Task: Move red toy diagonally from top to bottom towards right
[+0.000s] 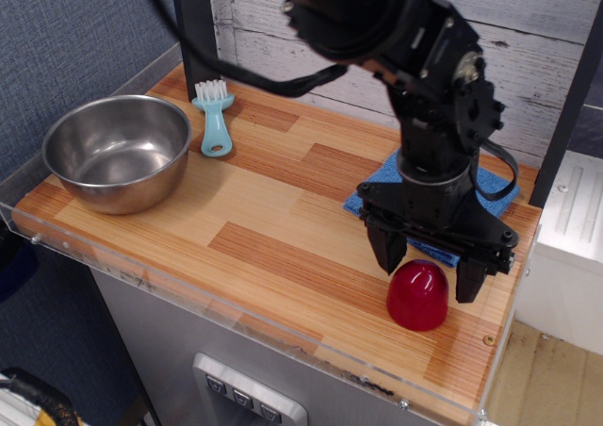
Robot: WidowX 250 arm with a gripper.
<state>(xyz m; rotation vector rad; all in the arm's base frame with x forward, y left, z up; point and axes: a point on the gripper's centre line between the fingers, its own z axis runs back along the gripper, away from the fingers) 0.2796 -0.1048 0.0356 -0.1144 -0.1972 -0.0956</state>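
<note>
End effector [429,267] straddles the red toy [417,295], fingers spread either side.

A wooden counter [273,219] with a clear plastic edge holds four things: a steel bowl [117,151] at the left, a light blue brush [215,117] just behind it, a blue cloth [382,192] at the back right, and a red toy [417,296] near the front right corner.
</note>
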